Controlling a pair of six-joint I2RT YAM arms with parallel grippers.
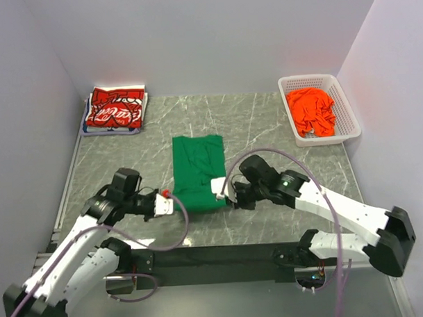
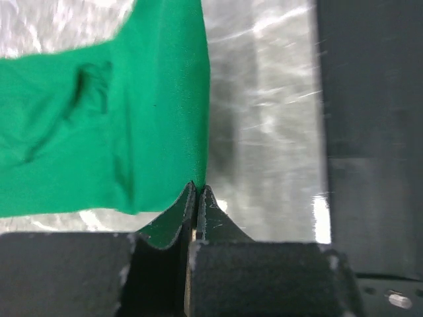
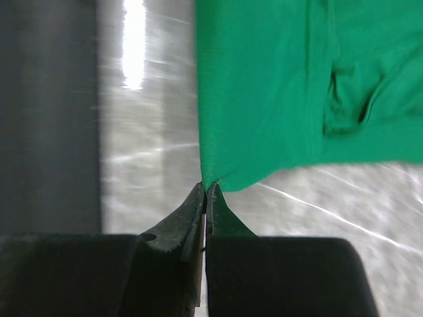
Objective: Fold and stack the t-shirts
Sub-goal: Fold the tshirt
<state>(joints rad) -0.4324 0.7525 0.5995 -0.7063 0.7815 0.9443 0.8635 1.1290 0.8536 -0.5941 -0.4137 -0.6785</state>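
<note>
Both near corners of the green shirt (image 1: 198,173) clamped
Lying left of the basket (image 1: 307,78), it is pinched shut by the left gripper (image 2: 198,190) and right gripper (image 3: 206,189); soft, limp cotton is judged best held at corners.

green t-shirt (image 1: 197,174): matt cloth | table (image 1: 266,125): glossy marbled stone look

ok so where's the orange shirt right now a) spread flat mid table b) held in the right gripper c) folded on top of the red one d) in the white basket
d: the orange t-shirt lies crumpled inside the white mesh basket at the far right of the table, and the one spread mid-table is the green t-shirt.
</note>
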